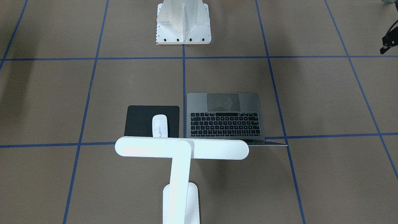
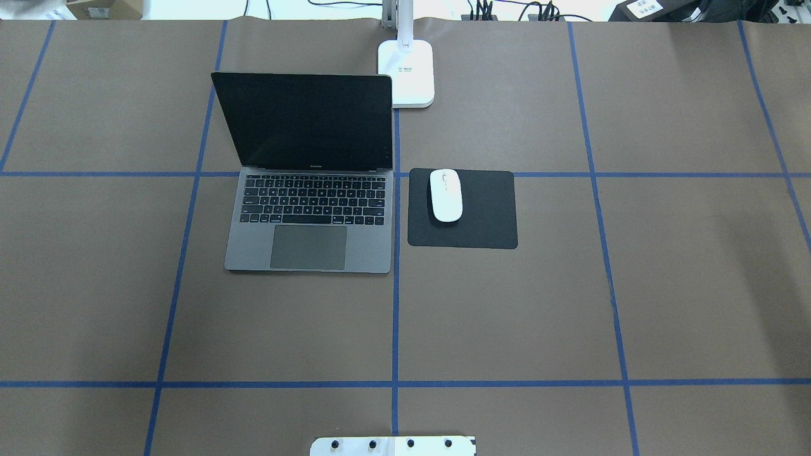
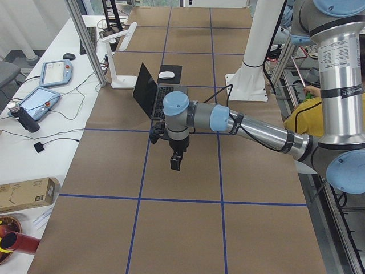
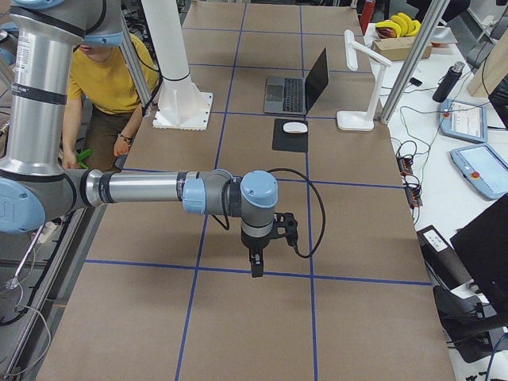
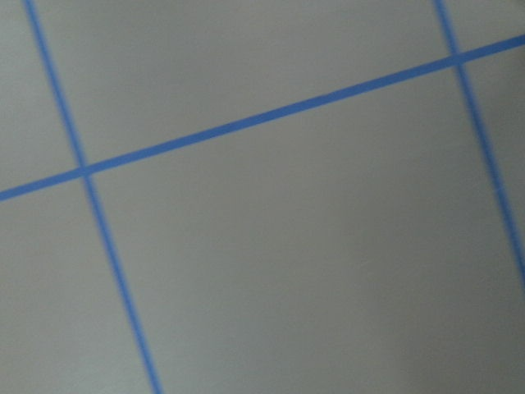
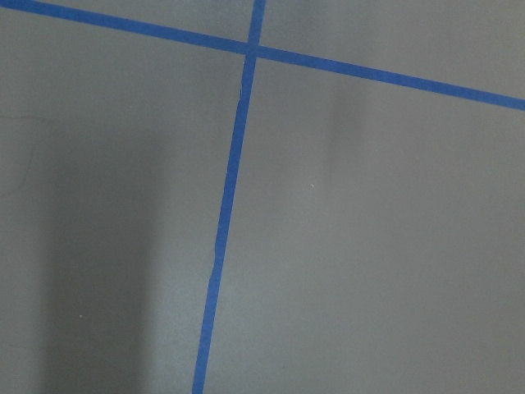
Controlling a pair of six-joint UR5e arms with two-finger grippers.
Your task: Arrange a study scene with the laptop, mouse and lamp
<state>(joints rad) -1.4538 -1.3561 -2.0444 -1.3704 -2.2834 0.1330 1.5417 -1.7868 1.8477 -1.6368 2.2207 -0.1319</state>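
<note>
The space-grey laptop [image 2: 310, 215] stands open on the brown table, screen upright, and also shows in the front view [image 1: 224, 118]. The white mouse [image 2: 445, 195] lies on a black square pad [image 2: 481, 221] to its right. The white lamp stands behind them: its base [image 2: 407, 73] is at the far edge and its bar head [image 1: 182, 148] reaches over mouse and laptop. My left gripper [image 3: 176, 164] hangs over bare table well off the laptop's left side. My right gripper [image 4: 255, 268] hangs over bare table far to the right of the pad. Both show only in side views, and they are open.
The white ribbed pedestal [image 1: 183, 21] stands at the robot's edge of the table. A person in a yellow shirt [image 4: 119, 79] sits beside it. A side bench with tablets [image 3: 40, 100] and cables runs along the far edge behind aluminium posts [image 3: 85, 40].
</note>
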